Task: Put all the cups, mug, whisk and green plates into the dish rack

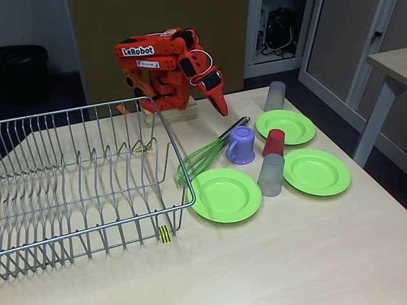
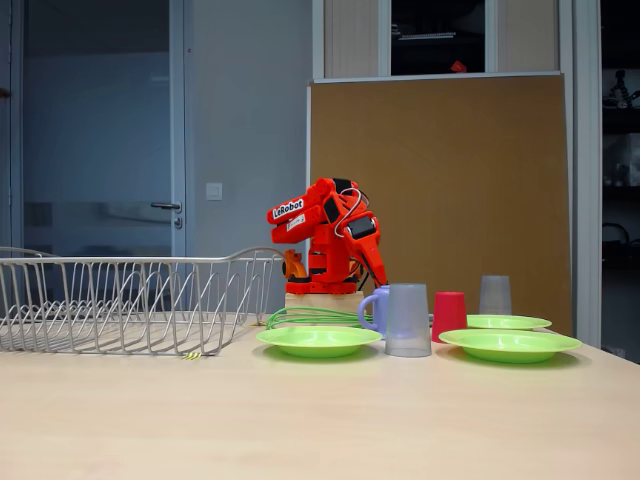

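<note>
Nearest the camera, the rack [image 1: 76, 184] stands with nothing in it. Just beside its corner lies a plate [image 1: 226, 194], then a grey cup [image 1: 271, 175] and the red cup [image 1: 274, 142] with two more plates to the right. The whisk [image 1: 205, 155] lies slantwise, loops toward the rack, handle pointing up toward the arm, the mug [image 1: 241, 145] just beside it. Farthest back, the gripper [image 1: 220, 105] hangs folded above the handle's far end, jaws seemingly closed on nothing. That handle is probably its nearest pick.
</note>
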Motion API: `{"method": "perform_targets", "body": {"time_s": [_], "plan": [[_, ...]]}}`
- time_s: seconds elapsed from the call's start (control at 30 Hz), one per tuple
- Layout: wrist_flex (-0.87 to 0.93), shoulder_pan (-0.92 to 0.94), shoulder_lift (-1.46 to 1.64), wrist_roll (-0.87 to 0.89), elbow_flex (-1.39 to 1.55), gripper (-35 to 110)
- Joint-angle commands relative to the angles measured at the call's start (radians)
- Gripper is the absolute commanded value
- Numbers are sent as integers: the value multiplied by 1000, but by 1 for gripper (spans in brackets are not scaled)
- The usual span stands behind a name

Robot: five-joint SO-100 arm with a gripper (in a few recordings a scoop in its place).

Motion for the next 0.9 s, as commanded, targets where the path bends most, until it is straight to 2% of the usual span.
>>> {"method": "perform_targets", "body": {"time_s": [0.0,0.63,0.8,0.87], "plan": [[12,-14,9,18,9,0],[12,-14,9,15,9,0],[-18,72,15,37,9,0],[-51,120,18,221,-2,0]]}}
